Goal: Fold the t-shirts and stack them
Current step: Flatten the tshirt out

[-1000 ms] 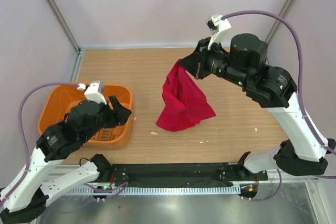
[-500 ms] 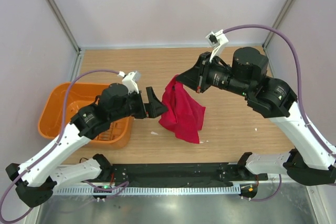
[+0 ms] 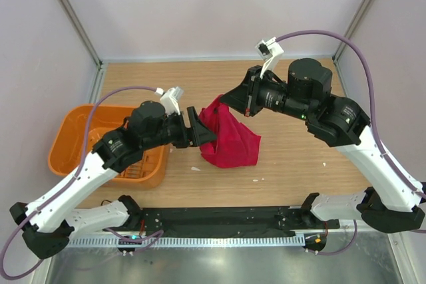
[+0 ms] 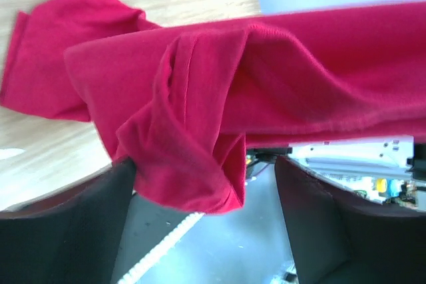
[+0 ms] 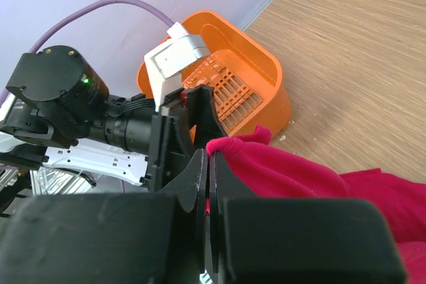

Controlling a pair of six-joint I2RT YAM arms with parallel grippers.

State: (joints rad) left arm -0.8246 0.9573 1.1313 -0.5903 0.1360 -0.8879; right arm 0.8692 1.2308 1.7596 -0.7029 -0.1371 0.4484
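1. Your left gripper [image 3: 202, 136] is spread wide at the 9 o'clock edge of the red t-shirt [image 3: 231, 143].
2. The t-shirt sits bunched mid-table, its top raised.
3. Your right gripper [image 3: 231, 100] pinches its 12 o'clock edge.
4. An orange basket [image 3: 73, 139] sits at 9 o'clock.

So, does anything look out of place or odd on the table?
The red cloth t-shirt hangs bunched and twisted from the shut right gripper, its lower part on the wooden table. Small white scraps lie beside it.
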